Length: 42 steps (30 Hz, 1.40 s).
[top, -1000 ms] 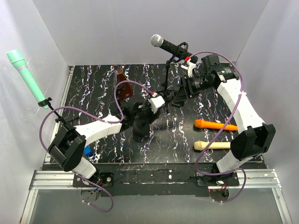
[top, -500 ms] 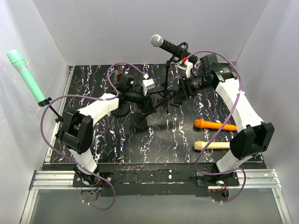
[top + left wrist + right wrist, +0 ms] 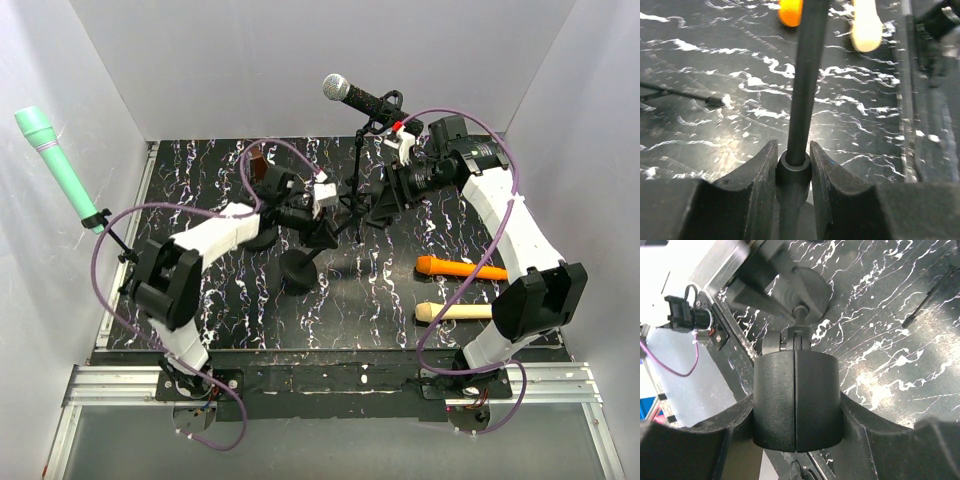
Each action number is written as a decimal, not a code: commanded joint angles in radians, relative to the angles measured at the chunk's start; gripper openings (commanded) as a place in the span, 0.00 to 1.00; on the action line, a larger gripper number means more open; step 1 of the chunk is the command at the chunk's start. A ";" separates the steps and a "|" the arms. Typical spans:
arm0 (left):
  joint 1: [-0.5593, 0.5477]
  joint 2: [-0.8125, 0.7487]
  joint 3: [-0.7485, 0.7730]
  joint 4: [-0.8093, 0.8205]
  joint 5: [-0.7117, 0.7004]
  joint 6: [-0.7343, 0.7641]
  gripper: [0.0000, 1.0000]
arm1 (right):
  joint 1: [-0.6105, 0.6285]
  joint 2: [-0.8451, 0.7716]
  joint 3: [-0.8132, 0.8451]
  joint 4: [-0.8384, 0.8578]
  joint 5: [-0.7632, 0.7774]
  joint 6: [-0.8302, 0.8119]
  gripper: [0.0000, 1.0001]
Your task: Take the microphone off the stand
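Observation:
A black microphone with a silver head sits in the clip of a tall tripod stand at the back, with no gripper on it. My left gripper is shut on the collar of a thin black stand pole just above a round base. My right gripper is shut on a thick black cylinder, seemingly a microphone body, at the top of that pole by a clip.
An orange microphone and a cream one lie on the table at the right. A green microphone stands on a stand at the far left. A second round base and a brown object sit behind the left arm.
My left arm swung back and left, then edged right onto the pole, and the round base shifted slightly. The right arm and the silver-headed microphone have not moved.

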 commanded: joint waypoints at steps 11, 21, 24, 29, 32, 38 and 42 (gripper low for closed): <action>-0.255 -0.203 -0.251 0.648 -0.902 -0.432 0.46 | 0.075 -0.051 0.167 -0.016 0.127 0.118 0.01; -0.249 -0.312 -0.283 0.538 -0.758 -0.334 0.74 | 0.163 -0.062 0.237 -0.070 0.311 -0.066 0.01; -0.234 -0.360 -0.279 0.463 -0.766 -0.298 0.74 | 0.235 -0.066 0.251 -0.085 0.359 -0.129 0.01; -0.189 -0.476 -0.328 0.336 -0.760 -0.254 0.74 | 0.337 -0.063 0.247 -0.143 0.423 -0.243 0.01; -0.175 -0.550 -0.375 0.266 -0.759 -0.247 0.74 | 0.374 -0.051 0.238 -0.177 0.436 -0.278 0.01; -0.166 -0.619 -0.427 0.243 -0.776 -0.307 0.73 | 0.397 0.004 0.239 -0.226 0.443 -0.291 0.01; -0.157 -0.650 -0.477 0.370 -0.711 -0.315 0.71 | 0.403 0.027 0.218 -0.232 0.431 -0.283 0.01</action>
